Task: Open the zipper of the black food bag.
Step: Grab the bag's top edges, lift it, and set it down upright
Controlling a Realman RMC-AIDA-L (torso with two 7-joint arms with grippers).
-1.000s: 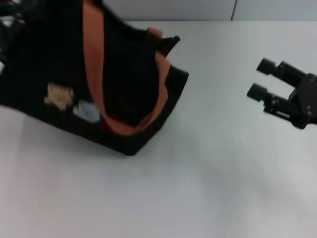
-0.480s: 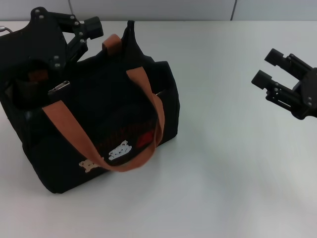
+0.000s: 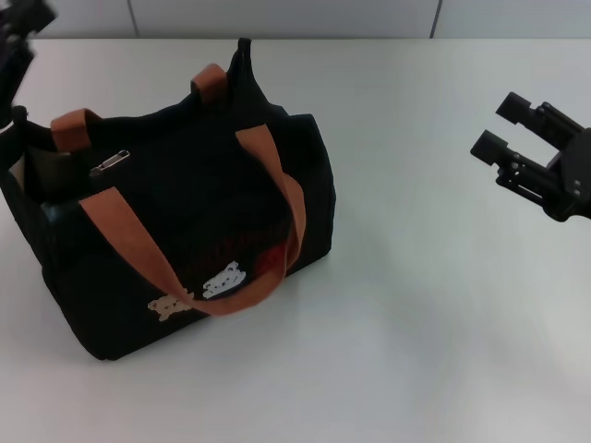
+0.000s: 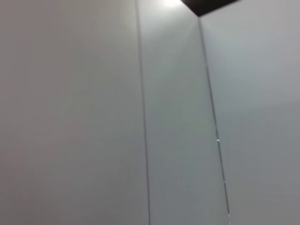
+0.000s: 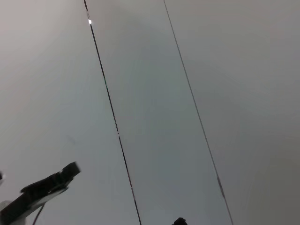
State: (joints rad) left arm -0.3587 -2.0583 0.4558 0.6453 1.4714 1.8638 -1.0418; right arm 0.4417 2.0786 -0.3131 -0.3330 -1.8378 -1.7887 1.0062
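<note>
The black food bag [image 3: 199,198] stands upright on the white table [image 3: 416,323], left of centre in the head view. Its two orange-brown handles [image 3: 138,249] droop over the top and front. Bear patches and a red label show low on the front. The zipper's silver pull tab [image 3: 109,162] lies on top near the bag's left end, where the top seems to gape. My left gripper [image 3: 17,41] is at the far upper left corner, off the bag and partly cut off. My right gripper [image 3: 501,125] hovers open over the table far to the right, holding nothing.
Bare white tabletop stretches between the bag and the right gripper and across the front. A pale panelled wall [image 3: 277,17] runs behind the table. Both wrist views show pale wall panels with thin seams, the right one also a dark gripper piece at its lower left.
The bag, tipped over a second ago, now stands upright. The left gripper, over the bag's back left half a second ago, has drawn away to the upper left. The right gripper barely moved.
</note>
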